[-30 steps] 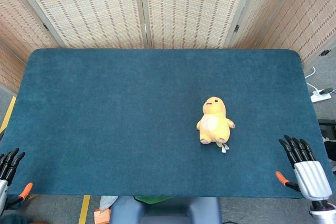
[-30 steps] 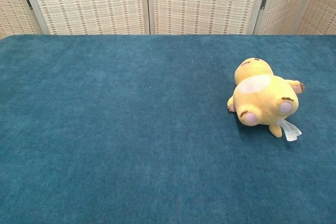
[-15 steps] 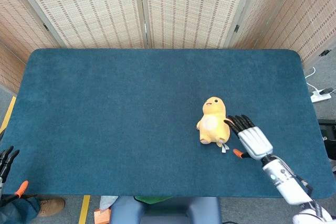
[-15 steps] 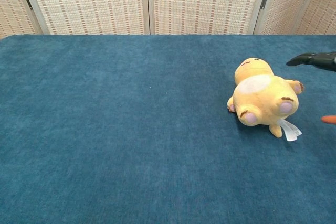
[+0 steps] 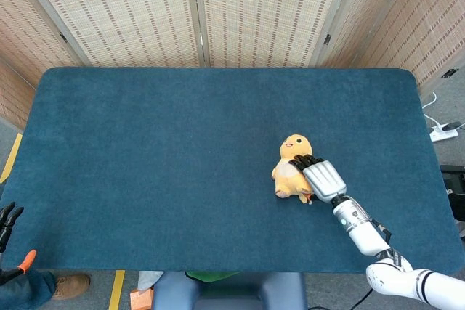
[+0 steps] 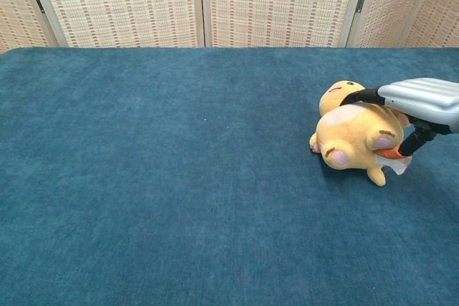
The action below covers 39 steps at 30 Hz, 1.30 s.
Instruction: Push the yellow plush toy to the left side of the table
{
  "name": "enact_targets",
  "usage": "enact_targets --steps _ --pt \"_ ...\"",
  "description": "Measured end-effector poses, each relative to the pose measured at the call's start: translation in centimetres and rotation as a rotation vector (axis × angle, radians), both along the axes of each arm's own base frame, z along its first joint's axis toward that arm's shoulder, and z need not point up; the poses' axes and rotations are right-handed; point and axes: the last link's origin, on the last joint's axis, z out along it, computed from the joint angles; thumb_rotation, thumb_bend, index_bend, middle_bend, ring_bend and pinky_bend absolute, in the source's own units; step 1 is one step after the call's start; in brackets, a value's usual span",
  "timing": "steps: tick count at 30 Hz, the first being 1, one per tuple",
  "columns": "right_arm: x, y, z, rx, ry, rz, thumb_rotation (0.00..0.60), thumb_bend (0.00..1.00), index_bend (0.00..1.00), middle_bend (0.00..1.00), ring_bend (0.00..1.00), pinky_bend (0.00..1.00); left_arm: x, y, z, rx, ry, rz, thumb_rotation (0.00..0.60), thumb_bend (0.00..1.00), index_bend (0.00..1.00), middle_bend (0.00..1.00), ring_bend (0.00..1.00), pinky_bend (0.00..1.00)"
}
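Note:
The yellow plush toy (image 5: 289, 170) lies on its back on the blue table (image 5: 167, 172), right of centre; the chest view has it at the right (image 6: 350, 137). My right hand (image 5: 318, 176) lies flat against the toy's right side, dark fingertips (image 5: 302, 160) over its belly, gripping nothing. In the chest view this hand (image 6: 419, 99) comes in from the right edge above the toy, its orange thumb tip (image 6: 391, 153) by the toy's foot. My left hand (image 5: 7, 224) shows only as dark fingers off the table's front left corner, holding nothing.
Woven folding screens (image 5: 196, 12) stand behind the table's far edge. A white power strip (image 5: 443, 133) lies on the floor off the right side. A brown shoe (image 5: 67, 285) shows at the bottom left.
My right hand has swept from the front right corner in to the toy and now touches it. The toy has tipped slightly leftward. The left hand has barely moved at the frame's edge.

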Motion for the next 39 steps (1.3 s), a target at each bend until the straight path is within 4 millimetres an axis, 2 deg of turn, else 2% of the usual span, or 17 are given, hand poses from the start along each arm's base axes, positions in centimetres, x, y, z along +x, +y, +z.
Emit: enact_targets --steps 4,8,11,16,18,21,22,24,27,29,30,32,33,35,39 --pt "1.0 0.5 -0.1 -0.016 -0.044 0.102 0.6 0.65 0.69 0.77 0.7 0.91 0.2 -0.1 0.1 0.005 -0.004 -0.009 0.6 0.32 0.0 0.0 0.0 0.06" --pt "2.6 1.3 -0.2 -0.005 -0.113 0.238 0.6 0.66 0.69 0.76 0.69 0.91 0.2 -0.2 0.2 0.013 -0.004 -0.013 0.6 0.32 0.0 0.0 0.0 0.06" --pt "4.7 2.0 -0.6 0.027 -0.172 0.365 0.6 0.66 0.69 0.74 0.67 0.91 0.0 0.0 0.2 0.031 0.012 0.002 0.6 0.32 0.0 0.0 0.0 0.06" --pt "10.8 2.7 -3.6 0.134 -0.235 0.602 0.6 0.63 0.69 0.71 0.65 0.89 -0.1 0.0 0.4 0.044 0.011 0.014 0.6 0.32 0.0 0.0 0.0 0.07" --pt "12.7 2.9 -5.3 0.182 -0.255 0.634 0.6 0.62 0.69 0.69 0.64 0.87 -0.1 0.1 0.5 0.047 0.005 0.013 0.6 0.32 0.0 0.0 0.0 0.07" --pt "14.6 3.2 -7.9 0.23 -0.254 0.653 0.6 0.58 0.68 0.65 0.6 0.86 -0.3 0.0 0.6 0.047 -0.005 0.016 0.6 0.32 0.0 0.0 0.0 0.07" --pt "14.8 3.2 -8.5 0.236 -0.243 0.655 0.6 0.56 0.66 0.63 0.58 0.83 -0.3 -0.1 0.7 0.046 -0.01 0.018 0.6 0.32 0.0 0.0 0.0 0.07" --pt "15.0 3.0 -9.7 0.247 -0.204 0.645 0.6 0.49 0.55 0.53 0.5 0.74 -0.4 -0.1 0.8 0.045 -0.016 0.02 0.6 0.32 0.0 0.0 0.0 0.07" --pt "15.2 2.8 -10.8 0.263 -0.159 0.611 0.6 0.39 0.17 0.3 0.34 0.61 -0.6 -0.3 0.9 0.043 -0.023 0.021 0.6 0.32 0.0 0.0 0.0 0.07" --pt "15.5 2.8 -11.1 0.257 -0.144 0.602 0.6 0.33 0.03 0.18 0.22 0.54 -0.7 -0.4 1.0 0.041 -0.026 0.02 0.6 0.32 0.0 0.0 0.0 0.07" --pt "15.6 2.8 -11.1 0.249 -0.139 0.603 0.6 0.27 0.0 0.09 0.13 0.46 -0.7 -0.4 1.0 0.041 -0.027 0.019 0.6 0.32 0.0 0.0 0.0 0.07" --pt "15.8 2.8 -11.0 0.246 -0.141 0.595 0.6 0.16 0.0 0.01 0.01 0.26 -0.6 -0.5 1.0 0.04 -0.027 0.014 0.6 0.32 0.0 0.0 0.0 0.07" --pt "15.8 2.9 -10.9 0.256 -0.146 0.578 0.6 0.1 0.0 0.0 0.0 0.14 -0.6 -0.5 1.0 0.039 -0.027 0.012 0.6 0.32 0.0 0.0 0.0 0.07" --pt "15.8 3.1 -10.7 0.283 -0.16 0.545 0.6 0.05 0.0 0.0 0.0 0.03 -0.5 -0.6 0.9 0.037 -0.027 0.007 0.6 0.32 0.0 0.0 0.0 0.07" --pt "15.7 3.9 -9.0 0.33 -0.203 0.489 0.6 0.03 0.0 0.0 0.0 0.0 -0.4 -0.7 0.9 0.033 -0.029 0.003 0.6 0.32 0.0 0.0 0.0 0.07"
